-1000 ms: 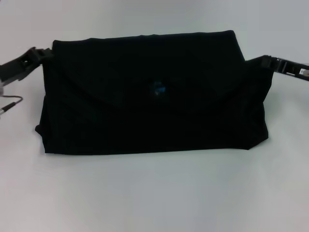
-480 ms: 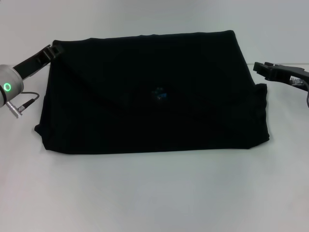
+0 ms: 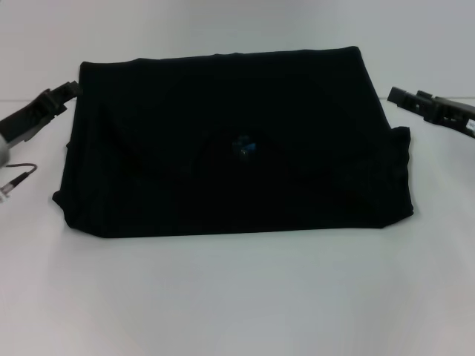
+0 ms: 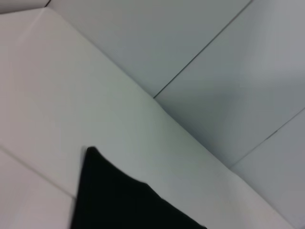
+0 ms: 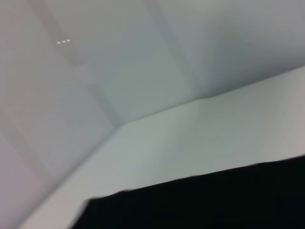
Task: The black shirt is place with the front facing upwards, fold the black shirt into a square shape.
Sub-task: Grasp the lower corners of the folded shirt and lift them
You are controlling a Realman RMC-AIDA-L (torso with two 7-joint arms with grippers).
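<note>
Both grippers have drawn back from the cloth since a second ago. The large soft black cloth shirt (image 3: 237, 141) lies folded flat on the white counter (image 3: 237, 297), small blue neck label (image 3: 244, 145) upward. Farther back, left gripper (image 3: 68, 92) and right gripper (image 3: 397, 95) flank its corners, holding nothing; jaw width unclear.

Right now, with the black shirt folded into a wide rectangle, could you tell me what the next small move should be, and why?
Probably bring the left gripper in to grasp the soft black cloth shirt at its left edge. The shirt lies wider than it is deep, not square, and both grippers, the right gripper too, sit just off its sides.
</note>
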